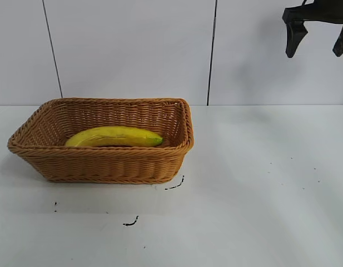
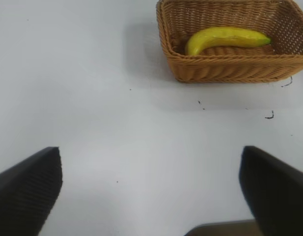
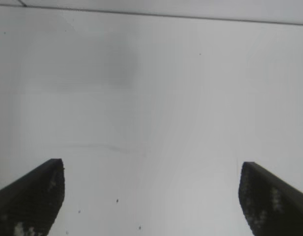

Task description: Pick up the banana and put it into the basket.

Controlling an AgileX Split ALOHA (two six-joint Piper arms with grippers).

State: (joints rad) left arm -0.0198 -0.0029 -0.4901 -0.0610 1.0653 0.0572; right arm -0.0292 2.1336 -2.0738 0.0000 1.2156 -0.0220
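In the basket (image 1: 104, 167) lies the banana (image 1: 113, 137); the exterior and right wrist views show the right pincer (image 1: 318, 41), released and raised.

White table (image 1: 260, 183) filled lower part of exterior view, surface matte. Small dark scuff marks (image 1: 130, 222) lay on table near front, one curved mark (image 1: 175, 185) further back; scattered specks (image 1: 293, 172) toward right side. Pale wall (image 1: 132, 50) stood behind table, split into panels by two thin dark vertical seams (image 1: 212, 53).
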